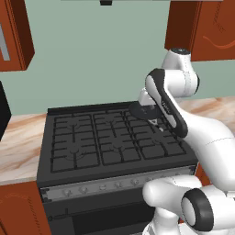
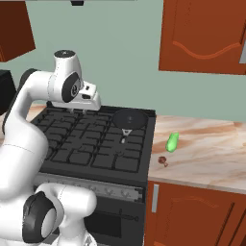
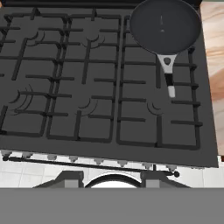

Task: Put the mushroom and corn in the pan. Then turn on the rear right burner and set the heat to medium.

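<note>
The black pan (image 3: pixel 164 26) sits empty on the stove's back right corner, its grey handle pointing toward the front; it also shows in the base views (image 2: pixel 129 117) (image 1: pixel 141 110). It covers the rear right burner. On the counter right of the stove lie the green corn (image 2: pixel 172 142) and, nearer the front, the small brown mushroom (image 2: pixel 163 161). My gripper (image 2: pixel 78 111) hangs above the front edge of the stove, left of the pan and well away from both vegetables. In the hand view its tips (image 3: pixel 113 178) stand apart with nothing between them.
Black grates (image 3: pixel 87 87) cover the stove top, and a row of knobs (image 3: pixel 98 162) runs along its front panel. Marble counter (image 2: pixel 211 149) stretches to the right, with another stretch (image 1: pixel 18 147) on the left. Wooden wall cabinets (image 2: pixel 202 33) hang above.
</note>
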